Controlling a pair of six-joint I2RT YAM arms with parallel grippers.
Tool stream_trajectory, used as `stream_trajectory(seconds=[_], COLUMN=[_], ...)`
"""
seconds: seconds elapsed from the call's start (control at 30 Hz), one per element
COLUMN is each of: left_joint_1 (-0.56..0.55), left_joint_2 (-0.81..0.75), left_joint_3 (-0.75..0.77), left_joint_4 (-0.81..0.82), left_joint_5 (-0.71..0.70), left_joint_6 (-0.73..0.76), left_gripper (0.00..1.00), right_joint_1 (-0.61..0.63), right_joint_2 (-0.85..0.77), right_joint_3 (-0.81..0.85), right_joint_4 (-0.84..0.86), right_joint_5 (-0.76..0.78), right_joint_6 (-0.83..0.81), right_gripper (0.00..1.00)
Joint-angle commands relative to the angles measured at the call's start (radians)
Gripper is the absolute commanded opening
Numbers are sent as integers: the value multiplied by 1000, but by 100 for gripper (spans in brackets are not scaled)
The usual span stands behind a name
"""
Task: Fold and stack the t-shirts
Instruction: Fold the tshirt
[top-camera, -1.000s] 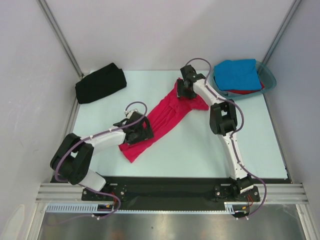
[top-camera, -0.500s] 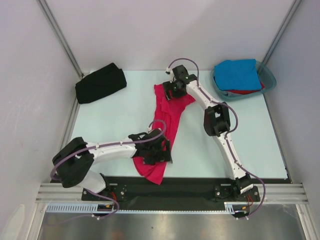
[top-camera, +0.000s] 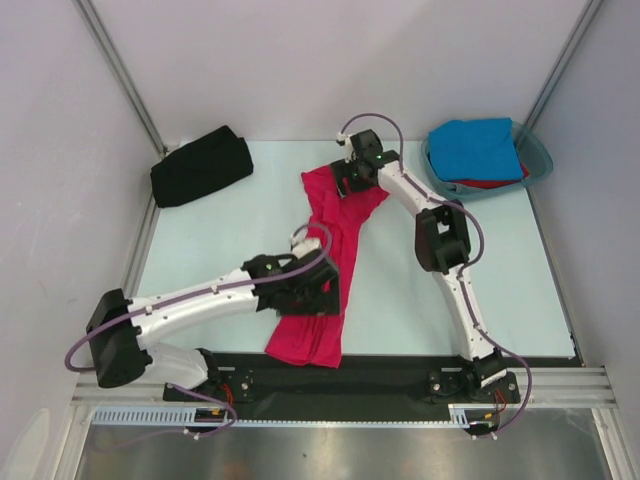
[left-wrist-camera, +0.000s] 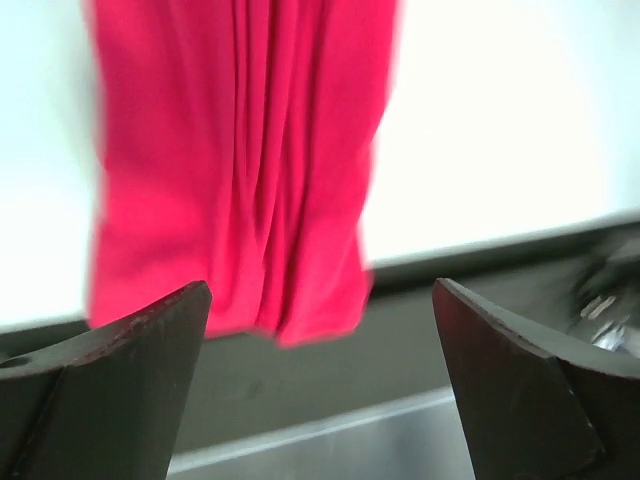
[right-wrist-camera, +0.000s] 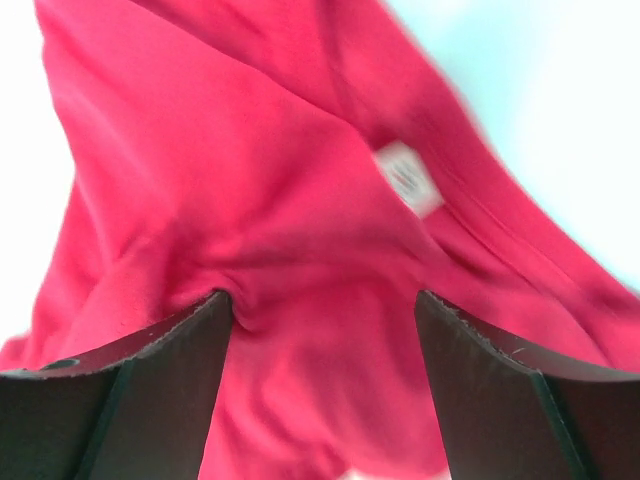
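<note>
So, the crimson-pink t-shirt (top-camera: 340, 220) is lying along the bench (top-camera: 220, 230), its middle hiding under the left end effector (left-wrist-camera: 320, 290); that and the right end effector (right-wrist-camera: 322, 300) are both hanging released.

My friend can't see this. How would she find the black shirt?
On the pale table, look to the far left corner. The black t-shirt lies there alone, in a compact bundle. It is the only dark cloth: the crimson-pink t-shirt sprawls mid-table and the blue t-shirt sits in the teal tub.
</note>
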Motion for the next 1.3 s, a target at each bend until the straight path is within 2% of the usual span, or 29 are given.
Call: stream_trajectory(seconds=[0.0,0.07,0.13,0.2,0.3,0.4,0.43,0.5,0.53,0.63,0.7,0.9,1.1,1.27], left_joint_1=[47,113,235,362,491,571,579,602,608,615,615,624,624,625], left_joint_2=[55,112,187,233,344,499,534,632,657,669,665,717,724,683], left_joint_3=[261,327,389,401,409,478,510,544,549,476,432,444,400,346], left_joint_4=[-126,-128,-81,29,168,219,233,239,243,343,398,397,435,438], left_joint_5=[-384,-423,-402,-267,-187,-127,-101,-98,-63,3,15,55,123,121], left_joint_6=[148,193,271,365,421,461,480,481,484,477,474,484,472,451], left_gripper=[100,100,100,100,100,100,100,99,100,100,100,100,100,100], right_joint_1=[-49,-62,-77,-91,-117,-140,-147,-163,-166,-171,-172,-174,-174,-163], right_joint_2=[-281,-334,-393,-418,-470,-536,-552,-615,-636,-701,-721,-704,-658,-610], right_joint_3=[-123,-180,-215,-257,-370,-510,-627,-738,-859,-994,-1036,-1150,-1214,-1234], right_joint_4=[188,200,194,162,131,189,269,387,441,550,581,680,769,820], right_joint_5=[108,108,151,156,93,-2,-48,-102,-137,-192,-226,-309,-373,-436], right_joint_6=[47,82,133,188,315,444,475,585,598,645,654,694,762,808], right_gripper=[80,80,81,81,81,80,80,78,78,77,78,77,76,74])
